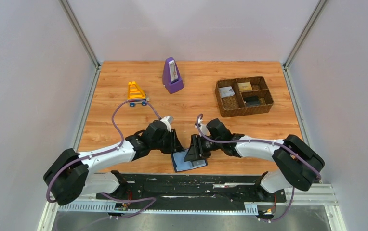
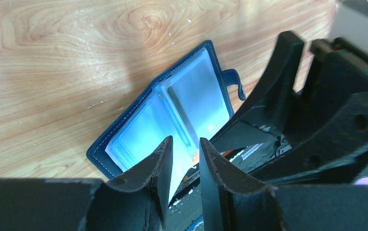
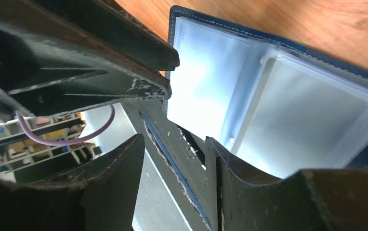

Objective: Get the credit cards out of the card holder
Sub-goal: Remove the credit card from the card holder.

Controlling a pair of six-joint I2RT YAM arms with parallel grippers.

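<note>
As holder lying open, sleeves looking limp, slick; gripping stiff cover likely safer. Left jaws barely parted, right jaws spread.

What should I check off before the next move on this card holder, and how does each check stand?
1. Card holder lies open, sleeves facing up: ok.
2. Facing sleeves hold something to pull: not ok; both look empty.
3. Left hand has a firm pinch on a sleeve edge: cannot tell; its jaws stand narrow around it.
4. Right hand free to pull: ok; jaws apart, nothing between them.
5. Hands apart from each other: cannot tell; they crowd together over the holder.
6. Basket clear of both arms: ok.
</note>
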